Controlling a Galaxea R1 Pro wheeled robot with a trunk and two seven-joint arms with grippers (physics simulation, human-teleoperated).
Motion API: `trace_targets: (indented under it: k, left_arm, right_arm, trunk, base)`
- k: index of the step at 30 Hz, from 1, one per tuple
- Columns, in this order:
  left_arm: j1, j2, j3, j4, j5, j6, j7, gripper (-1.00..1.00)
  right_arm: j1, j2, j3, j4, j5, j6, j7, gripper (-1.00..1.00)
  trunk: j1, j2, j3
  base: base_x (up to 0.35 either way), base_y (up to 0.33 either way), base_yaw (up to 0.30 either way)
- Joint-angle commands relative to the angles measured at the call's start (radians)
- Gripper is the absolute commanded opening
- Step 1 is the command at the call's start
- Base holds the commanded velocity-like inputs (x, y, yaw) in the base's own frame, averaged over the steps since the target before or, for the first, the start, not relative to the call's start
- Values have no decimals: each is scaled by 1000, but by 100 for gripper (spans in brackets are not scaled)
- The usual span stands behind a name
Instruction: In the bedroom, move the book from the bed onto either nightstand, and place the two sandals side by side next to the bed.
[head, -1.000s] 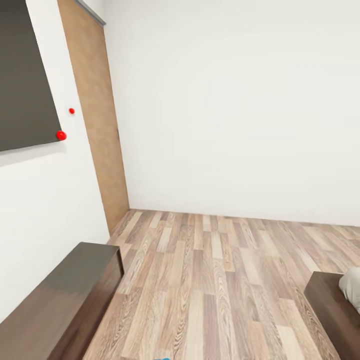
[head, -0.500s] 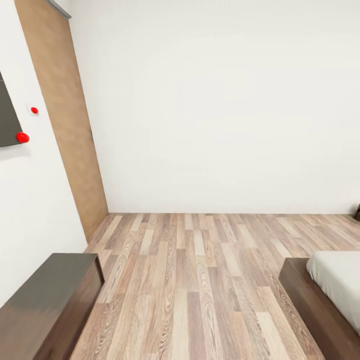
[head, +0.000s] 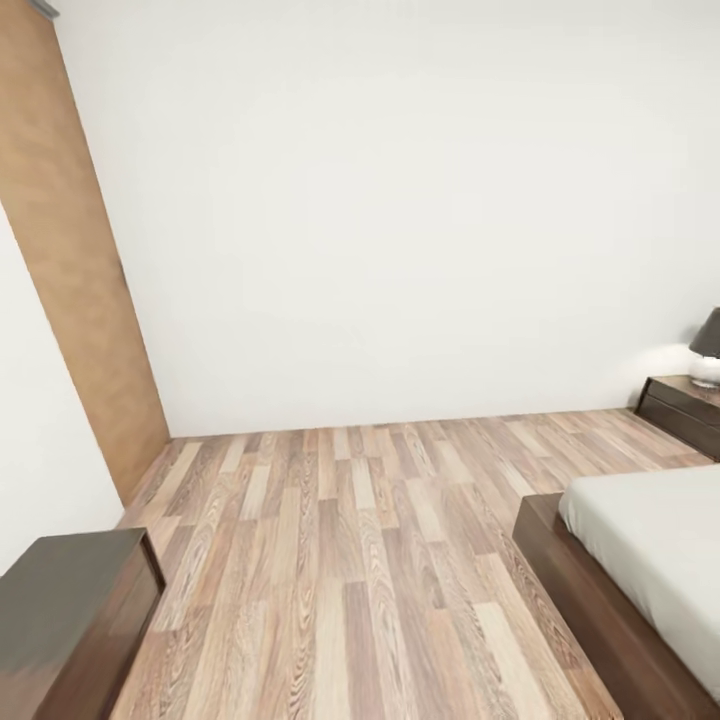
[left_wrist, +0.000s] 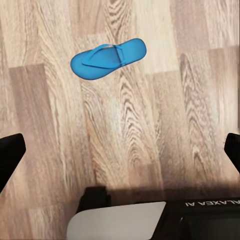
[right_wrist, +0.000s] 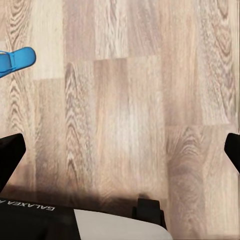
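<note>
**Bedroom in view, one sandal under the arms**

In the head view we counted one bed (head: 640, 560), low at the right with a pale mattress, one nightstand (head: 682, 408) beyond it against the wall carrying one lamp (head: 707, 348), and one dark cabinet (head: 70, 620) at the left. We logged one blue sandal (left_wrist: 107, 58) flat on the plank floor (head: 350, 540). Both the left gripper (left_wrist: 120, 150) and right gripper (right_wrist: 120, 150) had fingers spread wide, holding nothing.
</note>
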Motion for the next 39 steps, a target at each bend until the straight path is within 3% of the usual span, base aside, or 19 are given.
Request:
trace_targets:
  k: [1,11,39]
  left_arm:
    - [0,0,0,-2,-1,6,-1,100]
    - [0,3,0,-2,0,-20,-2,100]
    - [0,3,0,-2,0,-23,-2,100]
  right_arm:
    - [0,0,-1,-2,-1,6,4,100]
    - [0,0,-1,-2,-1,6,2,100]
    - [0,-1,-2,-3,1,6,-4,100]
  trunk:
    - [0,-1,-1]
    - [0,-1,-1]
    - [0,-1,-1]
  base:
    - [0,0,-278]
    - [0,0,-188]
    - [7,95,-3]
